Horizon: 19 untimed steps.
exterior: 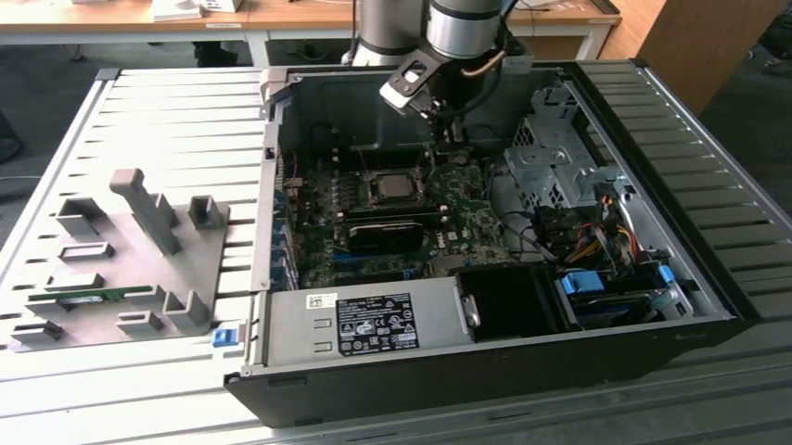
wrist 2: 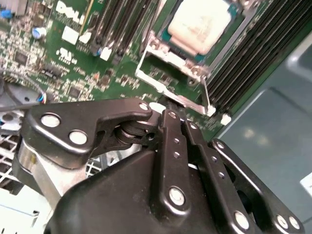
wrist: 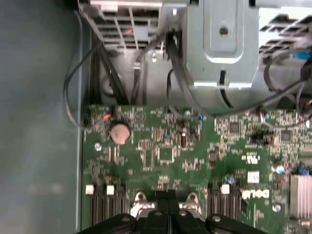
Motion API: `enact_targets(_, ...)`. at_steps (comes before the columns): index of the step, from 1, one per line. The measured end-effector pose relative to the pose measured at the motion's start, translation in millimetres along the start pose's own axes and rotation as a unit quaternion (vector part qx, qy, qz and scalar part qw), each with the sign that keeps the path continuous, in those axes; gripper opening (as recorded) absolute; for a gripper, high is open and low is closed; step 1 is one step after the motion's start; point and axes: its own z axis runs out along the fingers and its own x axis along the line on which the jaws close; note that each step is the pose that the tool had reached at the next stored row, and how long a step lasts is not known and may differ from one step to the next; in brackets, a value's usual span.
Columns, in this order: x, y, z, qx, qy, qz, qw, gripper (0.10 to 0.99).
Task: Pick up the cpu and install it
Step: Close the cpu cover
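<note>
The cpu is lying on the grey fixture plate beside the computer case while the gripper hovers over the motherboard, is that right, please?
Not quite. The cpu is not on the fixture plate. It sits in its socket on the motherboard inside the computer case, as the second wrist view shows. The gripper does hover over the motherboard.

Cpu [wrist 2: 197, 24] top: pale matt metal. Tool [wrist 2: 170, 111]: black matt metal, shiny screws. Case wall [wrist: 39, 122]: smooth grey metal.

Cpu [exterior: 396, 187] seated on motherboard [exterior: 465, 232] inside case [exterior: 495, 371]; fixture plate [exterior: 143, 278] at exterior view's left.
</note>
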Motion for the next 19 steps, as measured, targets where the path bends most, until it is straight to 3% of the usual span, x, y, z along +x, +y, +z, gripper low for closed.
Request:
enact_targets(11, 0.1, -19.9, 8.6, 0.0000, -0.0001, 0.000, 1.0000, 0.106)
enact_targets(19, 0.0, -46.3, 14.1, 0.0001, -0.0001, 0.000, 1.0000, 0.106)
